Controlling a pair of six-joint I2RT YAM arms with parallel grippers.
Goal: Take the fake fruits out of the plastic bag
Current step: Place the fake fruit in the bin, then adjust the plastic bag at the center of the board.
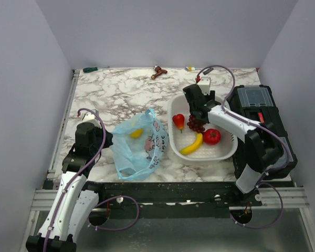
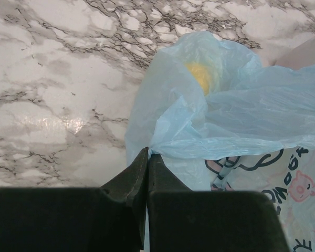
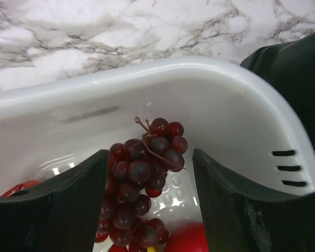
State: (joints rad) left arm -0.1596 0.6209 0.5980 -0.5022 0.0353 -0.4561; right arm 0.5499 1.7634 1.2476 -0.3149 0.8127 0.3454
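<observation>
Fake fruits are sitting in two places. The lemon point(image 2: 202, 76) is lying inside the plastic bag point(image 1: 139, 149), showing yellow through the thin blue film. The grape bunch point(image 3: 142, 173) and the banana point(image 1: 192, 144) are lying in the white basket point(image 1: 228, 152) just right of the bag. The right gripper point(image 1: 198, 113) is hovering over the basket's far end with its fingers spread apart, the grapes sitting between them and touching neither. The left gripper point(image 2: 148, 155) is pressing its fingers together on a gathered fold at the bag's left edge. A red tomato point(image 1: 211, 136) and a small red heart-shaped fruit point(image 1: 178, 121) are sharing the basket. Everything is resting on the marble table point(image 1: 115, 94).
</observation>
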